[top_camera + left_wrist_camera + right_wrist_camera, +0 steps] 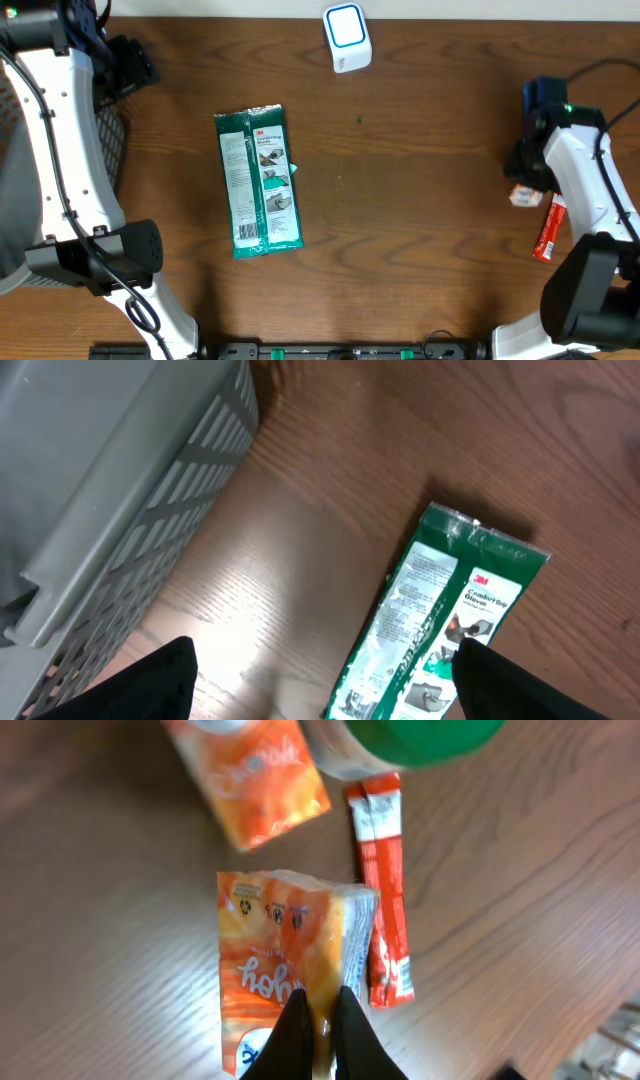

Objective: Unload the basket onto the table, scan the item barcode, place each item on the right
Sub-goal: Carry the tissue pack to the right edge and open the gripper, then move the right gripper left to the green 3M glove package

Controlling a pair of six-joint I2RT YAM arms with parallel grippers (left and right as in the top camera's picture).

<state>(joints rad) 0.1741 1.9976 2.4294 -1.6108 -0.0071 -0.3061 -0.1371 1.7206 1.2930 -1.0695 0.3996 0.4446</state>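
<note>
Left claw shows in the overhead view as a dark mass at the top left, above the grey basket; its jaws cannot be made out from here. A green glove packet lies flat and lengthwise on the wooden surface, left of centre and well apart from both arms. A white scanner with a blue ring stands at the far edge. On the right, the right claw is down by an orange pouch, with a red sachet just beside it.

Left wrist view — the left claw stands wide, one dark finger at each lower corner, gripping nothing. The green glove packet lies slantwise, printed side up, its lower end between the fingers. The grey basket fills the upper left.

Right wrist view — the right claw is closed tight, its fingertips together over the lower right edge of the orange pouch. Whether they pinch it I cannot tell. The red sachet lies against the pouch's right side. A blurred orange carton and a green-lidded jar lie beyond.
</note>
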